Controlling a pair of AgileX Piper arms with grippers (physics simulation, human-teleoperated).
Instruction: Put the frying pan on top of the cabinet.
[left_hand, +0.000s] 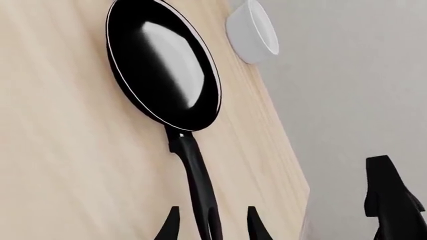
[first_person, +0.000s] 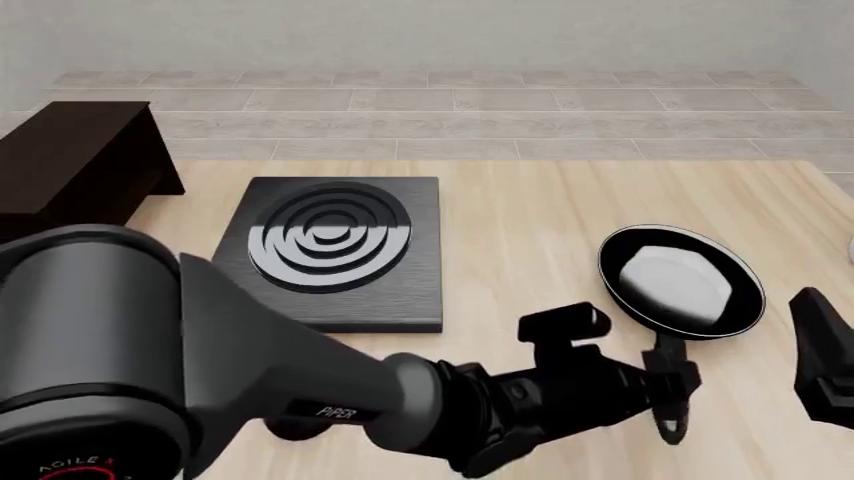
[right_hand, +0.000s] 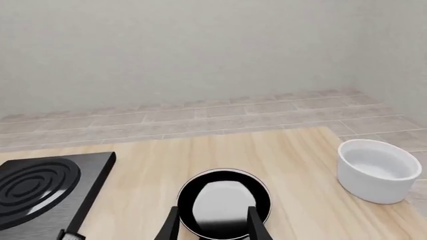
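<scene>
- Straddling the pan (first_person: 681, 277) handle, left gripper (left_hand: 212, 226) w/ jaws apart, not clamped.
- Pan flat on table (first_person: 534, 240), right of stove plate (first_person: 342, 250); cabinet (first_person: 74, 165) far left.
- Right gripper (right_hand: 213, 222) open, right of pan.

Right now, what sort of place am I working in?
Probably a simulated kitchen worktop: a pale wooden table carrying a stove plate, a frying pan and a white bowl, with a tiled floor beyond.

Left arm (first_person: 200, 350): glossy dark-grey cylinders, white "PIPER" lettering; black pointed fingers (left_hand: 170, 226).
</scene>
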